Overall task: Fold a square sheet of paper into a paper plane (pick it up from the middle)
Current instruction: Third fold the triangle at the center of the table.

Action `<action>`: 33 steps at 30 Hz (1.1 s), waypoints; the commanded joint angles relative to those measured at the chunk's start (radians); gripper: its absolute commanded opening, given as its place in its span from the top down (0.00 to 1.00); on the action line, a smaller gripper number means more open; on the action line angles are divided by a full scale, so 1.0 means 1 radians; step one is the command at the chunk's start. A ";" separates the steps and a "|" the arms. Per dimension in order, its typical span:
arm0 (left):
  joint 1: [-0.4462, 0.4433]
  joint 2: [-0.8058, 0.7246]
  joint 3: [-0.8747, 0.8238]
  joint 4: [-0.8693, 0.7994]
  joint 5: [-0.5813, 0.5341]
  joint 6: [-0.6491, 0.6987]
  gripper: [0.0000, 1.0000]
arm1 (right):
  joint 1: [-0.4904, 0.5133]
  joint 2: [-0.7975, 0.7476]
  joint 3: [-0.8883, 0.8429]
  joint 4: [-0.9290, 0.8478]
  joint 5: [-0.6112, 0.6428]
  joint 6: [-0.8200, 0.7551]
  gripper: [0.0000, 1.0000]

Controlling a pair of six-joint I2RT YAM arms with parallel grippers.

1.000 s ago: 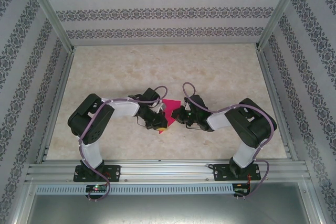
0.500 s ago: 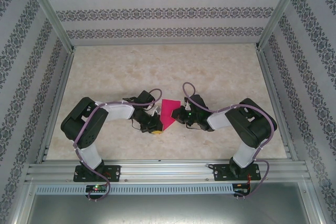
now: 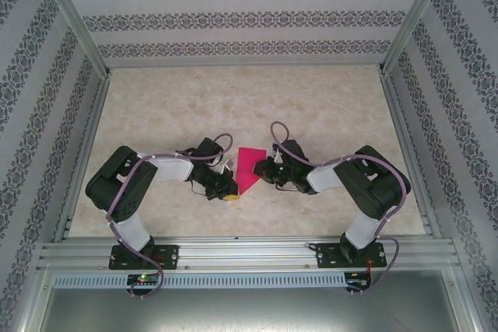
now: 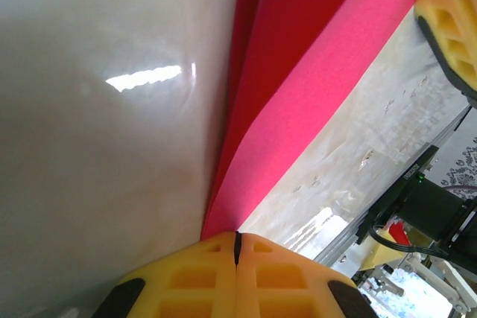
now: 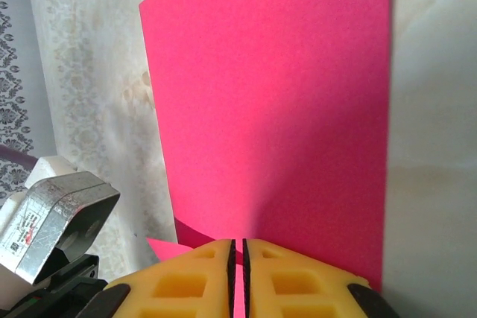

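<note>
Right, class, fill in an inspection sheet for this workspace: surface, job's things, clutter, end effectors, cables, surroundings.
Surface: pale marbled table, glossy.
Job's things: pink paper, part-folded, between the two arms.
Clutter: nothing seen.
End effectors: left end effector shut on the paper's pointed end; right end effector part open at an edge of it.
Cables: purple cables looped along both arms.
Surroundings: patterned walls, aluminium frame.

The pale marbled table carries 1 folded magenta sheet of paper.
</note>
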 commanded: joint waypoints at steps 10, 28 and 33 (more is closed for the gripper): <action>0.021 -0.117 -0.032 -0.174 -0.062 -0.014 0.91 | -0.020 0.040 -0.005 -0.132 0.066 -0.037 0.86; 0.021 -0.083 0.038 -0.059 -0.014 0.022 0.87 | 0.017 0.004 0.036 -0.206 0.100 -0.059 0.85; 0.020 0.003 0.042 -0.108 -0.142 0.019 0.89 | 0.014 -0.045 0.039 -0.224 0.090 -0.075 0.83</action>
